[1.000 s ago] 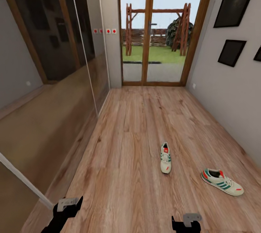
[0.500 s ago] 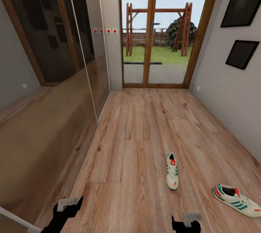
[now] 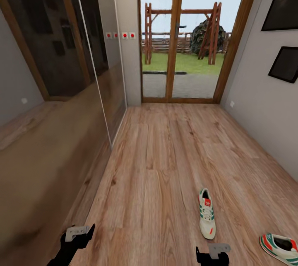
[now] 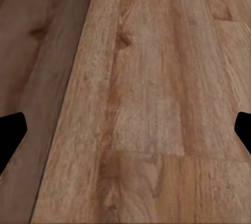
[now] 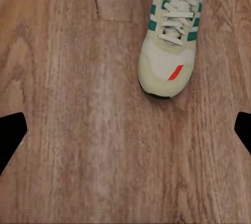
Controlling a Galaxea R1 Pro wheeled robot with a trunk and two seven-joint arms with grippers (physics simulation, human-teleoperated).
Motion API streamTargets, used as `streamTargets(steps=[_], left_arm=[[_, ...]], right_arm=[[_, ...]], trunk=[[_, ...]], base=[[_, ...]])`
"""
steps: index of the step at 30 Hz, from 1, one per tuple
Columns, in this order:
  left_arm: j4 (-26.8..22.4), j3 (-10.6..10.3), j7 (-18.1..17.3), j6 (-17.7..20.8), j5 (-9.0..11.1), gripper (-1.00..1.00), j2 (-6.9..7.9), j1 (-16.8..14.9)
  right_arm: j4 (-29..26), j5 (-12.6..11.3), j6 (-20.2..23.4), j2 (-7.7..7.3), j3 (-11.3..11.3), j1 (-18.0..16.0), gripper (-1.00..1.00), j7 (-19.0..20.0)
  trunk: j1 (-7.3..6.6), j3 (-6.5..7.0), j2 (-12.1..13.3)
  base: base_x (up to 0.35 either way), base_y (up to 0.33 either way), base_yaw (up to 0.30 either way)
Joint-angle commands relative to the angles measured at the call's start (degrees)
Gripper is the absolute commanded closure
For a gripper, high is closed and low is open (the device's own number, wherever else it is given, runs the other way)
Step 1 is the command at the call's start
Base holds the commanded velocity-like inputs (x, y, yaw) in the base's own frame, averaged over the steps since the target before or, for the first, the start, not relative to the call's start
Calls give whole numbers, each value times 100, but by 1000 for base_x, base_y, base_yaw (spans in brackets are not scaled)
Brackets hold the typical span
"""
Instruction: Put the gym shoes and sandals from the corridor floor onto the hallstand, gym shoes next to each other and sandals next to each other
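Two cream-white gym shoes with green stripes lie on the wood-plank corridor floor (image 3: 157,166). One gym shoe (image 3: 207,213) lies just ahead of my right gripper (image 3: 213,253), toe toward me. Its toe end (image 5: 168,46) shows in the right wrist view, beyond the open right gripper (image 5: 125,132). The other gym shoe (image 3: 283,247) lies at the right, cut by the frame edge. My left gripper (image 3: 76,235) hangs low at the left; in its wrist view the left gripper (image 4: 125,132) is open over bare planks. The sandals and the hallstand are out of view.
A tall mirrored sliding panel (image 3: 62,92) runs along the left side. Glazed wooden doors (image 3: 178,38) close the far end of the corridor. A grey wall with dark picture frames (image 3: 285,63) bounds the right.
The camera has moved forward along the corridor, so both gym shoes now sit lower and nearer in the picture. Both grippers keep the same pose.
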Motion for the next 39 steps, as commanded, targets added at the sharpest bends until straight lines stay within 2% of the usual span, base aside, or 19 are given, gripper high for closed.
streamTargets(steps=[1, 24, 32, 39], left_arm=[[6, 47, -48, -14, -24, -100, -6, -4], [6, 21, -48, -20, -32, -100, -11, -2], [2, 18, -48, -22, -33, -100, -11, -2], [5, 14, -48, -22, -33, -100, -11, -2]], right_arm=[[6, 43, -10, 0, 3, -4, -100, -39], [6, 41, -10, 0, 3, -4, -100, -39], [6, 41, -10, 0, 3, -4, -100, -39], [7, 41, -10, 0, 3, -4, -100, -39]], trunk=[[2, -5, -2], [2, -5, -2], [2, -5, -2], [2, -5, -2]], base=[[334, 151, 0], [167, 89, 0], [43, 11, 0], [243, 1, 0]])
